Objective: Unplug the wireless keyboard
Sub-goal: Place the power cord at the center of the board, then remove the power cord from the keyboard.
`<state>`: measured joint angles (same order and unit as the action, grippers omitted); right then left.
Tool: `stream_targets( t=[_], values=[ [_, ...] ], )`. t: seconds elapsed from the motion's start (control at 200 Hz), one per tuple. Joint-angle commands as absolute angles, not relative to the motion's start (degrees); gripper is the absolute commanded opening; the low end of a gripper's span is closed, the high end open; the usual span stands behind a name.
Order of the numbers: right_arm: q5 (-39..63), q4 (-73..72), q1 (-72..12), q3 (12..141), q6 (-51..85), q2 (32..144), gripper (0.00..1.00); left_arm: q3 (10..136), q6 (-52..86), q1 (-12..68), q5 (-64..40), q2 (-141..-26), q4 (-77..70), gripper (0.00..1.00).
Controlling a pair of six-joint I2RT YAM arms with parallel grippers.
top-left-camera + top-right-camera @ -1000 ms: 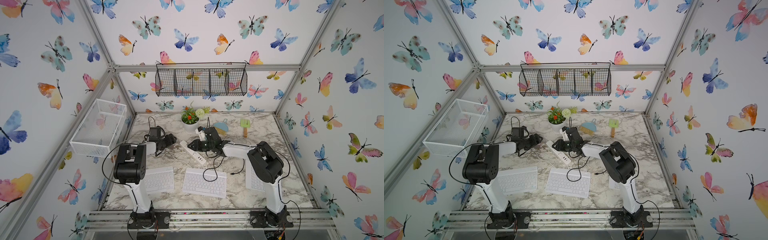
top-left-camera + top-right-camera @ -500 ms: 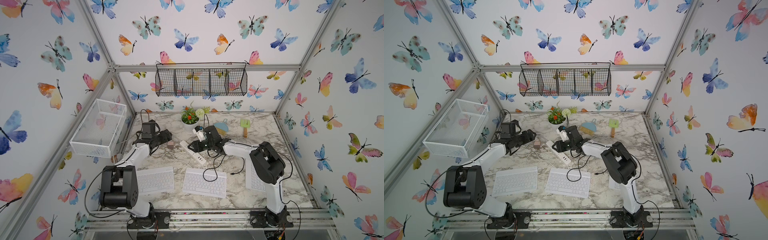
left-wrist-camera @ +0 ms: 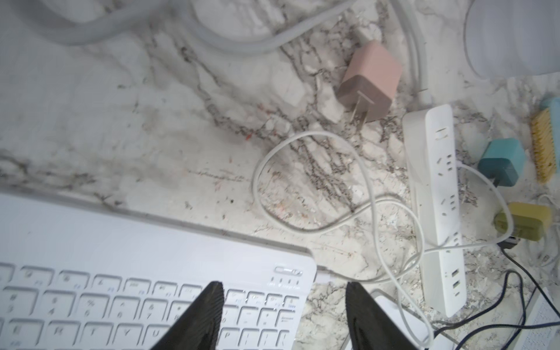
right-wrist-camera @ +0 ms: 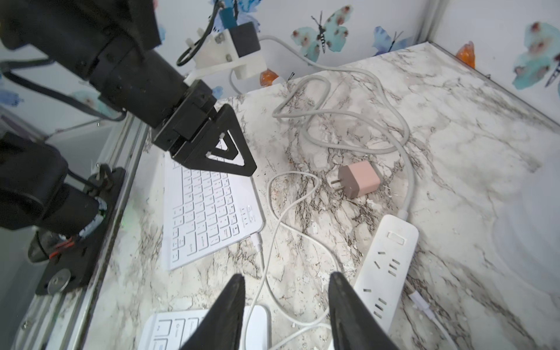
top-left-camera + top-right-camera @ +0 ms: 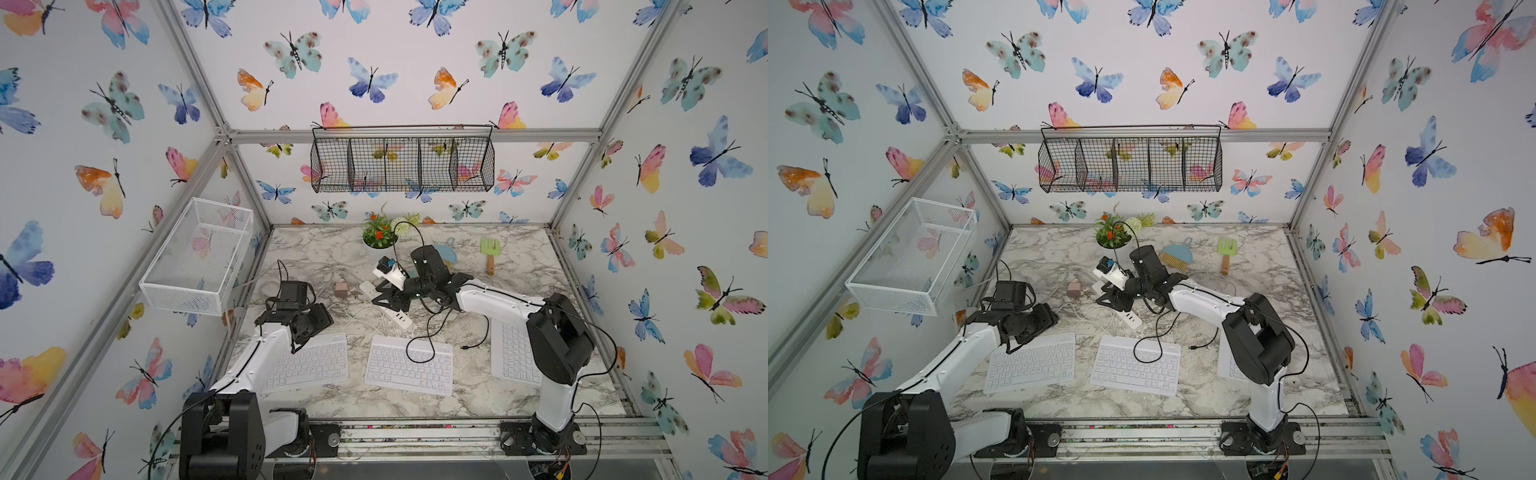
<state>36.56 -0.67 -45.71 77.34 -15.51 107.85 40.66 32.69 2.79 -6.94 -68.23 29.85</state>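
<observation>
Both half-open, empty: left gripper [image 3: 284,291] hangs at the left keyboard [image 3: 121,242] by its plug [image 3: 322,277], probably to pull; right gripper [image 4: 287,277] moves.

My left pincer [image 5: 1047,322] hung just above the far edge of the left keyboard [image 5: 1032,365]. My right pincer [image 5: 1109,302] hovered over the white power strip [image 5: 1129,319] a little further back. A pink charger [image 5: 1074,289] lay on the marble table [image 5: 1266,257] near the strip's far end, between my two arms, with white cables looped close by. A black cable [image 5: 1147,362] curled across the middle keyboard [image 5: 1121,374]. My right arm hid most of a third keyboard [image 5: 1229,365]. At the back stood a potted plant [image 5: 1113,232], a brush [image 5: 1177,254] and a green tool [image 5: 1226,249]. From up there I could not tell how wide my jaws stood.
</observation>
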Motion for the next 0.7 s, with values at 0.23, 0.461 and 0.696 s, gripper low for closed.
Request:
stream_targets(
  t=[0.23,0.461,0.696],
  values=[
    [33.84,5.50,-53.61,79.27,-34.27,111.44,0.48,39.38,40.19,7.03,2.88,-68.63,42.49,0.63],
    [30.40,9.26,-56.42,83.64,-38.56,117.81,0.47,35.66,47.18,12.23,2.99,-68.41,41.90,0.62],
    [26.61,10.25,-56.69,88.03,-38.61,123.45,0.46,31.05,49.57,12.73,1.10,-69.11,36.08,0.63]
  ],
)
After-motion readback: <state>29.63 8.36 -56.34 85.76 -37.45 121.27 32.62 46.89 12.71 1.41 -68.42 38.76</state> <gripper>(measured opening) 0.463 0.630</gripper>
